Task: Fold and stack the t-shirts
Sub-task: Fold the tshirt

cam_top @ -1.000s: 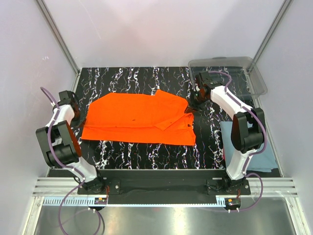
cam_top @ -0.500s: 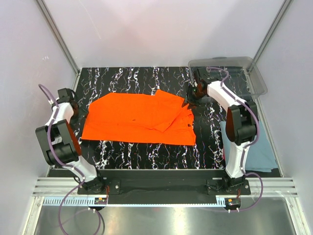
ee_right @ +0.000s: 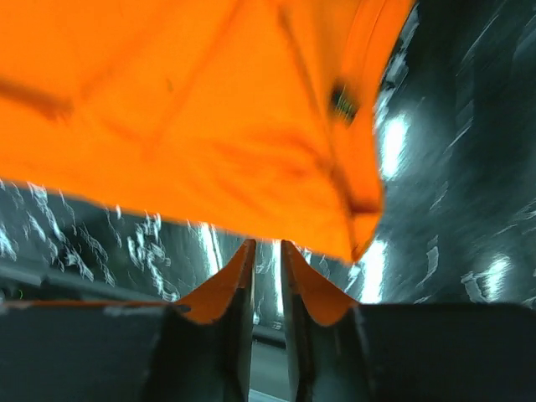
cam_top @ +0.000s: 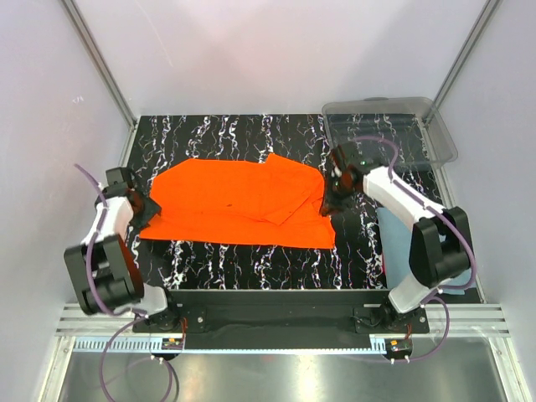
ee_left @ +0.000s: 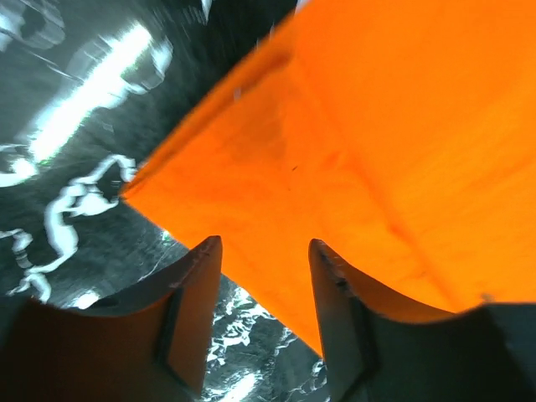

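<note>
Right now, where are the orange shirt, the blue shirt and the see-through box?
orange shirt (cam_top: pixel 234 201): top view, middle of the cloth.
blue shirt (cam_top: pixel 392 241): top view, its left strip.
see-through box (cam_top: pixel 440 134): top view, its right wall.

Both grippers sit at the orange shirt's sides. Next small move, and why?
Probably nudge the right gripper forward onto the orange t-shirt and close: its jaws stand barely apart, empty, short of the hem corner; the left gripper, open, hangs over the opposite edge.
</note>
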Robot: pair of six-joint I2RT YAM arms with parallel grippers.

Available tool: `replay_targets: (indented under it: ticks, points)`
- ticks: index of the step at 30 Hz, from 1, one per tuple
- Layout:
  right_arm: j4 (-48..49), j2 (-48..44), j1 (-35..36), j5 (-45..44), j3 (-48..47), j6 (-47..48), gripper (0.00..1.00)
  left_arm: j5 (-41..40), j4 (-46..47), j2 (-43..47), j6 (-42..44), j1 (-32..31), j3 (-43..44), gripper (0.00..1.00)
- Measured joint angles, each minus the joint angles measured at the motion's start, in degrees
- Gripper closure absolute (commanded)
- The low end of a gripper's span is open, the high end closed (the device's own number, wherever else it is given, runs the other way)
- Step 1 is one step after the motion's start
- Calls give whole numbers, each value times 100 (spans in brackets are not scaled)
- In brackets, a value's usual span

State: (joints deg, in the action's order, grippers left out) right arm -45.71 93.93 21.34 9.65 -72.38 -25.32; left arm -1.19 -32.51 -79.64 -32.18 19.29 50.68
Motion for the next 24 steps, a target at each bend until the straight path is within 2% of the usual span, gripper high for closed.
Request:
replay_targets:
  ticks: [5,13,19,24]
  points:
    - [365,35,216,367,951,-341,78,365,11,-616,68,48,-70,53]
    - [780,341,229,232,1093,-566,76,424,48,-966,63,581,-166,49]
    - [981,420,240,114,1637,-896,76,562,98,-879,-284,1158,-304,50]
    - [1163,-87,391,160,2218,-1274,75,466,243,-308,-726,1480,-848,50]
